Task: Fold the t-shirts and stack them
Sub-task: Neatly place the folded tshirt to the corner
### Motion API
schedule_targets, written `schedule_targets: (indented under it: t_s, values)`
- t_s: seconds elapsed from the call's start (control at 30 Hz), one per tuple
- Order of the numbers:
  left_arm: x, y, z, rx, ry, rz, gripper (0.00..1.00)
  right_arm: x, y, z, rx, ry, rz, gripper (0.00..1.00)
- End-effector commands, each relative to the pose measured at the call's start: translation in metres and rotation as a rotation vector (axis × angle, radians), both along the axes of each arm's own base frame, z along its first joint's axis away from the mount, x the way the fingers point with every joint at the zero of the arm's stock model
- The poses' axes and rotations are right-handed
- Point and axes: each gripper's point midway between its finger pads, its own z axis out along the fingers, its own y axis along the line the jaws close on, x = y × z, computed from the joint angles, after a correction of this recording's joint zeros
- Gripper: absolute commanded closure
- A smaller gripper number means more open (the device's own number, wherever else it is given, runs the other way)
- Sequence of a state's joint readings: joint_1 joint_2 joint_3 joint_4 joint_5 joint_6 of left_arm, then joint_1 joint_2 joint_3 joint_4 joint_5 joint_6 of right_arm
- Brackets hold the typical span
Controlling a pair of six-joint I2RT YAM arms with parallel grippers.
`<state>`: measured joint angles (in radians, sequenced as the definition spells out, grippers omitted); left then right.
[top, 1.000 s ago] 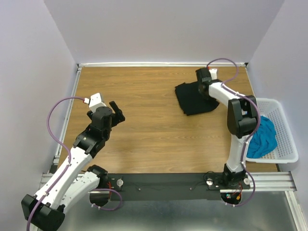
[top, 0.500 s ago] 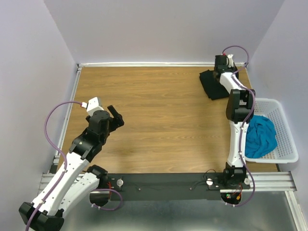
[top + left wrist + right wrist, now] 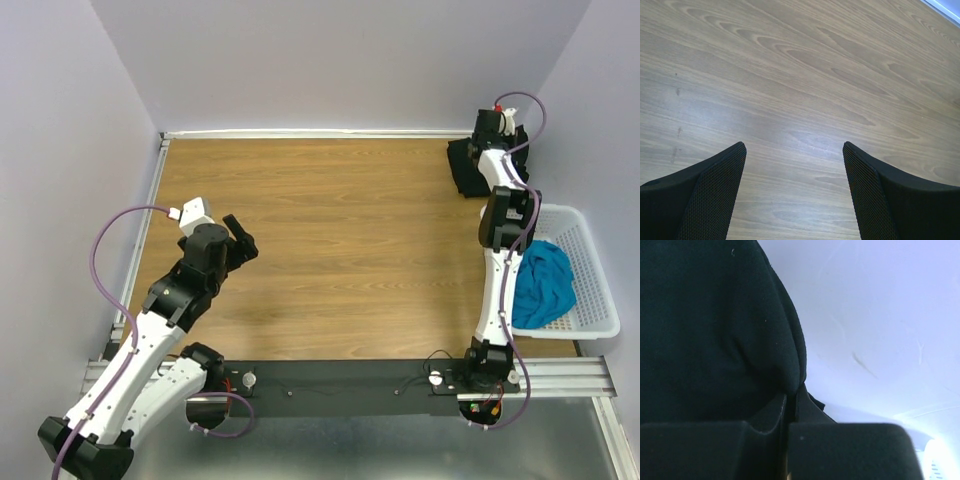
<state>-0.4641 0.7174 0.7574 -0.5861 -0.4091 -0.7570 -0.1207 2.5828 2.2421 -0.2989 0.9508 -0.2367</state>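
Black t-shirt (image 3: 463,168) sits folded at the far right corner of the table (image 3: 350,230), close to the side wall (image 3: 585,90), with the right gripper (image 3: 790,402) pressed together on a fold of its cloth and the right arm stretched over it, hiding part of it from above. Teal t-shirt (image 3: 545,285) lies crumpled in the white basket (image 3: 592,262) at the table's right edge, partly behind that arm. Left gripper (image 3: 795,167) hangs over bare wood on the left side, fingers spread wide, nothing between them, well apart from both shirts.
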Motion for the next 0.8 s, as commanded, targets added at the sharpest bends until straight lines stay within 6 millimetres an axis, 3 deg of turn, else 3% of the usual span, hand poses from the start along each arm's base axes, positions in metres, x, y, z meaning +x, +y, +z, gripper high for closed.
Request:
schedule_targets:
  t_s: [0.0,0.13,0.17,0.2,0.23,0.27,0.33,0.47,0.5,0.6,0.67,0.73,0.77]
  values:
    - [0.001,-0.001,0.004,-0.020,0.005,0.007,0.14,-0.003,-0.021,0.008,-0.037,-0.055,-0.074,0.89]
    - [0.003,-0.003,0.003,-0.025,0.007,0.002,0.14,-0.016,-0.027,0.002,-0.057,-0.032,-0.120,0.70]
    - [0.003,-0.004,0.003,-0.026,0.005,-0.002,0.14,-0.018,-0.027,0.002,-0.059,-0.031,-0.128,0.54]
    - [0.003,-0.005,0.003,-0.030,0.004,-0.005,0.14,-0.021,-0.027,0.004,-0.061,-0.032,-0.136,0.49]
    - [0.003,-0.005,0.006,-0.032,-0.003,-0.003,0.14,-0.023,-0.027,0.007,-0.063,-0.036,-0.141,0.42]
    - [0.003,-0.004,0.007,-0.031,-0.010,0.000,0.14,-0.025,-0.027,0.019,-0.066,-0.055,-0.148,0.29]
    - [0.004,-0.002,0.011,-0.028,-0.024,0.007,0.14,-0.028,-0.027,0.033,-0.071,-0.079,-0.154,0.20]
    - [0.003,0.006,0.027,-0.016,-0.074,0.027,0.14,-0.034,-0.009,0.086,-0.059,-0.157,-0.113,0.13]
    - [0.003,0.008,0.034,-0.011,-0.094,0.036,0.14,-0.036,-0.002,0.116,-0.044,-0.212,-0.080,0.11]
    - [0.002,0.019,0.057,0.016,-0.146,0.066,0.13,-0.044,0.025,0.144,0.010,-0.254,0.017,0.01]
    - [-0.001,0.026,0.069,0.045,-0.172,0.074,0.12,-0.066,0.042,0.186,0.049,-0.318,0.071,0.00]
    - [-0.006,0.038,0.089,0.061,-0.221,0.109,0.12,-0.076,0.063,0.207,0.132,-0.394,0.136,0.00]
    - [-0.011,0.048,0.102,0.076,-0.254,0.145,0.12,-0.098,0.074,0.236,0.188,-0.467,0.168,0.00]
